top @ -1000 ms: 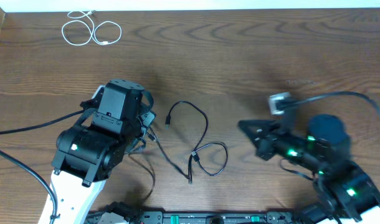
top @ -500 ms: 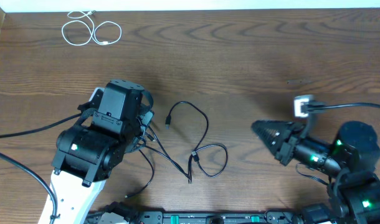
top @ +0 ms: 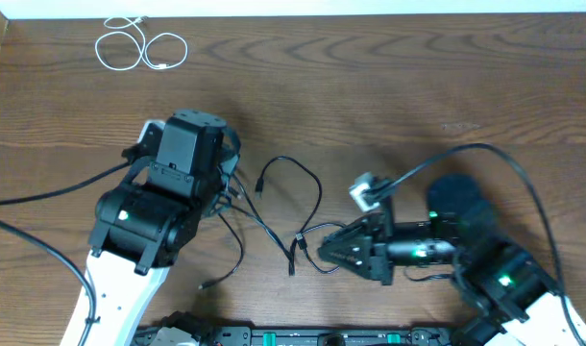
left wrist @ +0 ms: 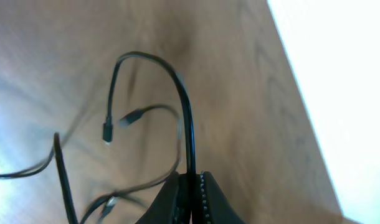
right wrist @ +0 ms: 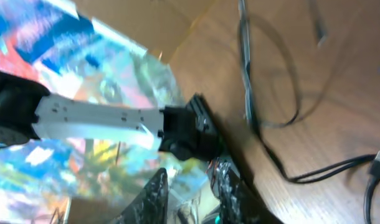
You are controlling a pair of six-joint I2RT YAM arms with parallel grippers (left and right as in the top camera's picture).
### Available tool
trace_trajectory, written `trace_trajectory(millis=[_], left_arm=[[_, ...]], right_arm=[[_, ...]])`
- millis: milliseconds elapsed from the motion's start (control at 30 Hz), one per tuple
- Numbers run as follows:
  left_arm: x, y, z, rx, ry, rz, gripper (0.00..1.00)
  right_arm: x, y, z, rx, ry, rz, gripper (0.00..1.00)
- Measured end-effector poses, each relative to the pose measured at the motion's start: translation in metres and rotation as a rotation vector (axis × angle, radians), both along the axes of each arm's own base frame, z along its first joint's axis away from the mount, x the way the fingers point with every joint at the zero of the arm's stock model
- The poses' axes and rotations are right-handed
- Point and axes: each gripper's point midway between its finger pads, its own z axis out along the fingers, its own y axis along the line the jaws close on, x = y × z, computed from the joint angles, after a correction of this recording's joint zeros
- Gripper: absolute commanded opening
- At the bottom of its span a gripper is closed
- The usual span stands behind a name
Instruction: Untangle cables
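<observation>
Two thin black cables (top: pixel 315 192) lie crossed mid-table; one forms a small loop (top: pixel 343 235), and a strand trails to a plug (top: pixel 204 285) near the front. My left gripper (top: pixel 228 188) is shut on a black cable (left wrist: pixel 189 124), which arcs up from the jaws (left wrist: pixel 191 186) to a free plug (left wrist: pixel 106 132). My right gripper (top: pixel 322 252) points left, its tips just beside the small loop. In the right wrist view its fingers (right wrist: pixel 157 193) stand apart with nothing between them, and a black cable (right wrist: pixel 246 74) lies ahead on the wood. A white cable (top: pixel 139 46) lies coiled at the far left back.
Thick black arm leads (top: pixel 43 197) run off the left arm to the left, and another arches over the right arm (top: pixel 504 163). The table's back edge (top: pixel 370 10) meets a white strip. A black rail (top: pixel 312 336) runs along the front edge.
The right arm swung from the right side leftward to the small cable loop, and its jaws parted. The left arm shifted slightly up, dragging its cable.
</observation>
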Motion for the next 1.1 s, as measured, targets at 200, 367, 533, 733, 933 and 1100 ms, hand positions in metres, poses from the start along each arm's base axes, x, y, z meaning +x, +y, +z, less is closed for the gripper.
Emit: trace_trajectory(millis=[200,367,533,733,933,1100], left_arm=[[0.026,-0.02,0.019,-0.111,-0.105,-0.037,0.08],[0.035,-0.053,0.048,-0.267,-0.2,-0.146,0.08],[0.026,-0.078,0.074,-0.418,-0.246,-0.255,0.07],[-0.001,-0.092,0.11,-0.537,-0.315,-0.375,0.07],[-0.041,-0.082,0.15,-0.59,-0.434,-0.425,0.07],[-0.073,-0.056,0.178,-0.591,-0.567,-0.37,0.08]], right_arm=[[0.005,0.035,-0.025,-0.06,0.022,0.008,0.34],[0.023,0.057,-0.031,-0.042,0.015,-0.031,0.56],[0.049,0.055,-0.067,-0.163,0.046,-0.159,0.63],[0.091,0.028,-0.109,-0.322,0.104,-0.391,0.43],[0.141,-0.029,-0.12,-0.363,0.196,-0.651,0.45],[0.17,-0.087,-0.13,-0.38,0.304,-0.828,0.41]])
